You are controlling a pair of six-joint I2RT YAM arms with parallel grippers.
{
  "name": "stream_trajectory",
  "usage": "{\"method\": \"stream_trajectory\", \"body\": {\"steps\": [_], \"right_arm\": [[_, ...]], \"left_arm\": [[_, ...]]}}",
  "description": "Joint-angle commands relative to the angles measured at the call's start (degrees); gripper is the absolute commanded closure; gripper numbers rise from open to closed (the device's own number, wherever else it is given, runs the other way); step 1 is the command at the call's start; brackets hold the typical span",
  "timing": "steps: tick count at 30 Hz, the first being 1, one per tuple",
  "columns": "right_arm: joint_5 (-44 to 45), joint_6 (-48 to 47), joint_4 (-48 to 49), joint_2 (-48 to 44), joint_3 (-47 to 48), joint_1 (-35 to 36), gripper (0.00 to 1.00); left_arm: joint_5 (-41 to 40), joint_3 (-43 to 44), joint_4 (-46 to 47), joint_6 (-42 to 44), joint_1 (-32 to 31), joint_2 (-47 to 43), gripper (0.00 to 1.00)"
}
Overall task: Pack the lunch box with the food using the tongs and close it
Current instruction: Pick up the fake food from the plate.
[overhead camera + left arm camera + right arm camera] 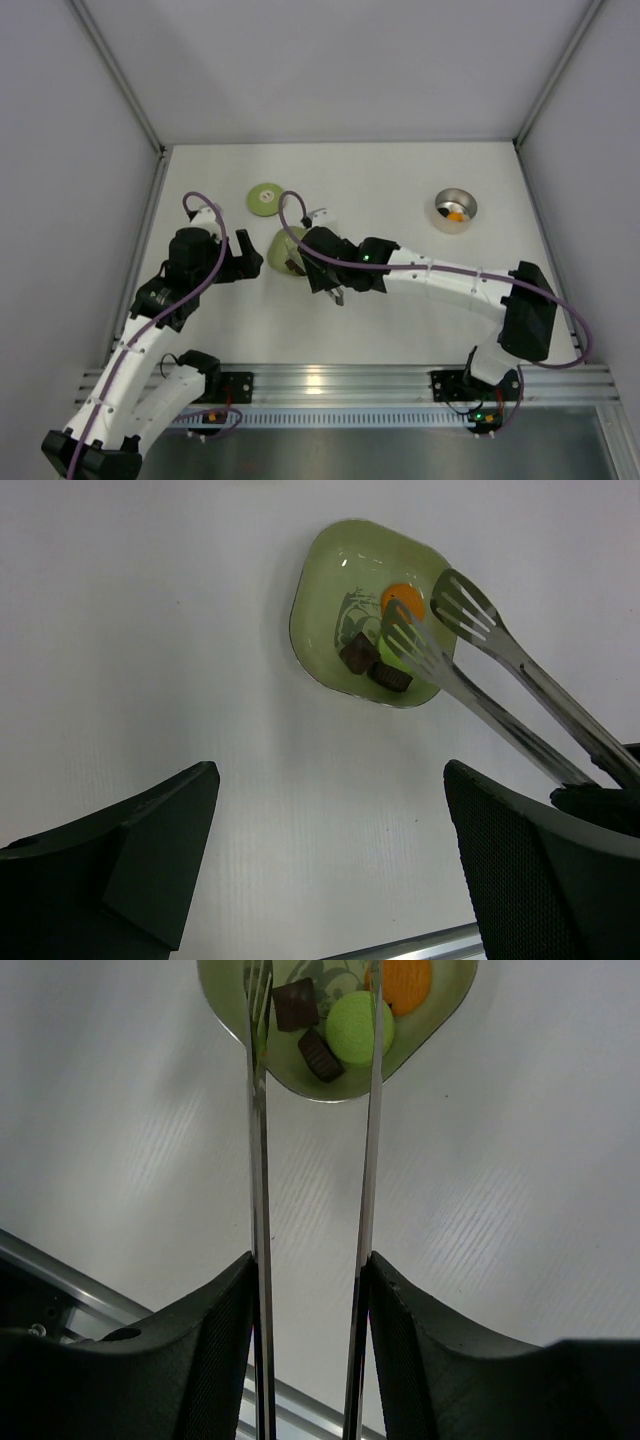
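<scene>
Right claw (310, 1275) clamped on long silvery metal tongs (500, 660); left claw (330, 775) wide open, empty.
Tong tips spread over light green squarish plate (320, 590) holding small food pieces (355, 1025); round silvery metal lunch box (456, 210) well apart, tabletop (400, 320) right.

The silvery tongs (450, 675) reach over the plate (320, 590), tips apart, above orange, green and brown food pieces (358, 1028), with the green lid (265, 199) just behind the plate and the open tin (445, 220), holding one orange piece (456, 215), well right.
</scene>
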Motion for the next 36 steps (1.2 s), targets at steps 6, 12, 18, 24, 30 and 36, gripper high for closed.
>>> {"method": "stream_trajectory", "body": {"steps": [6,12,18,24,30,36], "right_arm": [[1.3,-0.4,0.8,4.3,4.3,3.5,0.55],[0.1,-0.7,1.5,6.6,4.9,4.0,0.56],[0.1,-1.1,1.3,9.3,6.2,4.1,0.56],[-0.2,-1.6,0.9,12.1,8.1,4.1,0.56],[-0.2,-1.3,0.7,12.3,7.8,4.0,0.59],[1.0,-1.0,0.3,9.9,6.1,4.0,0.59]], "left_arm": [[-0.5,0.2,1.8,-0.4,-0.4,-0.4,0.01],[-0.5,0.2,1.7,-0.4,-0.4,-0.4,0.01],[-0.5,0.2,1.7,-0.4,-0.5,-0.4,0.01],[-0.6,0.3,1.7,-0.4,-0.4,-0.5,0.01],[-0.8,0.3,1.7,-0.4,-0.6,-0.5,0.01],[-0.9,0.3,1.7,-0.4,-0.7,-0.7,0.01]]}}
